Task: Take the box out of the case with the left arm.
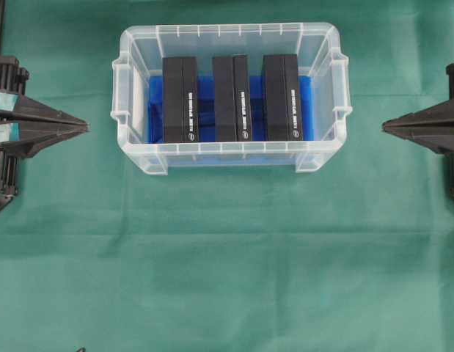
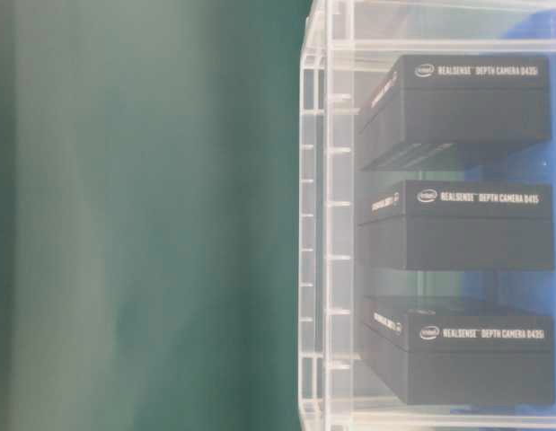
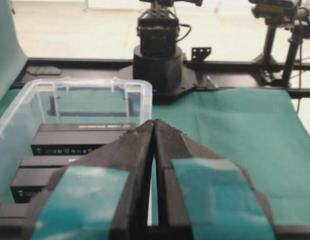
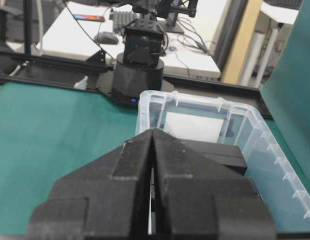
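Observation:
The clear plastic case (image 1: 227,30) with a blue floor stands at the middle back of the green cloth. Three black boxes stand on edge in it, side by side: left (image 1: 180,99), middle (image 1: 232,97), right (image 1: 282,97). My left gripper (image 1: 86,127) is shut and empty, its tips pointing at the case's left wall from a short way off. In the left wrist view the shut tips (image 3: 153,122) meet in front of the case's near corner (image 3: 144,100), boxes (image 3: 79,140) behind. My right gripper (image 1: 384,126) hovers shut and empty to the right of the case.
Green cloth (image 1: 227,257) covers the table in front of the case. The table-level view shows the case wall (image 2: 313,224) and the boxes' labelled faces (image 2: 466,215). The opposite arm bases stand beyond the case, the right one (image 3: 157,50) and the left one (image 4: 139,65).

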